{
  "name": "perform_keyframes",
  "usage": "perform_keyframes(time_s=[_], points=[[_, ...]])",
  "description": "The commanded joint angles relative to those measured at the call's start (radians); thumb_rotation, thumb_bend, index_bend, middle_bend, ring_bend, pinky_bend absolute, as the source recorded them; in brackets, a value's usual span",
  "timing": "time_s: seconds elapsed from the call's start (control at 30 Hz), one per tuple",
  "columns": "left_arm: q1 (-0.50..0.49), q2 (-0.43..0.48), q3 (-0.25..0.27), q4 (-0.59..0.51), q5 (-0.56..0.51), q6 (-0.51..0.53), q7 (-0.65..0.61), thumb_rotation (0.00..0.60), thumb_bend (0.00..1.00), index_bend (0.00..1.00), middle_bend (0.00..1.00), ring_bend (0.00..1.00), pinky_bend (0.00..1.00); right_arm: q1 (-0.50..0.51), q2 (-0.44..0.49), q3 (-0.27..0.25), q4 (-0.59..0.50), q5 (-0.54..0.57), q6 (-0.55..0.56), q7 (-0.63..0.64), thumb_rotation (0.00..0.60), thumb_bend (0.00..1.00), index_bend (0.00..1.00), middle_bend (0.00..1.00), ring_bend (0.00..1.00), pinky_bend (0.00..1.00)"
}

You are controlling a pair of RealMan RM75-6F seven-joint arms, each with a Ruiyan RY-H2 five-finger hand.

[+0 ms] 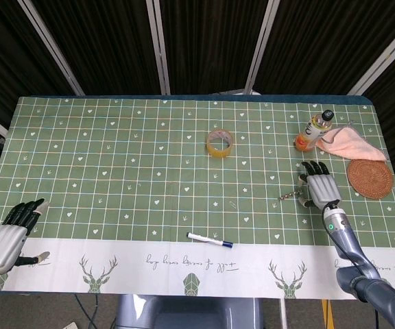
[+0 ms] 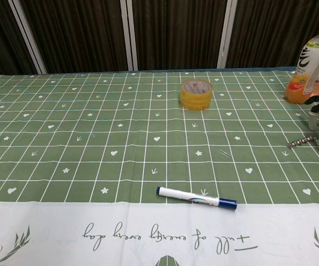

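The right robot hand [image 1: 320, 188] lies fingers apart on the tabletop [image 1: 115, 178], holding nothing, a small metal screw [image 1: 288, 196] just beside it, the bottle [image 1: 314, 129] beyond, while the left robot hand [image 1: 9, 236] rests empty and part-curled at the near edge.

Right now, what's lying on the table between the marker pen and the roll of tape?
A small paper clip lies on the green cloth between the marker pen and the roll of tape; both views show this.
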Motion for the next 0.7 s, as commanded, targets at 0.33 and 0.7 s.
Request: perform_keyframes(time_s=[0.33,0.7], points=[[-0.001,0.001,0.000,-0.001,-0.001,-0.001,-0.006,0.600,0.08,0.00,0.00,0.00,0.00,0.011,-0.031,-0.007,0.053,-0.008,-0.009,0.028,0.600,0.17,0.46,0.08,0.00,0.04],[-0.002,0.001,0.000,0.000,-0.003,-0.003,-0.012,0.600,0.08,0.00,0.00,0.00,0.00,0.013,-0.043,-0.013,0.064,-0.011,-0.013,0.025,0.600,0.22,0.47,0.08,0.00,0.04]])
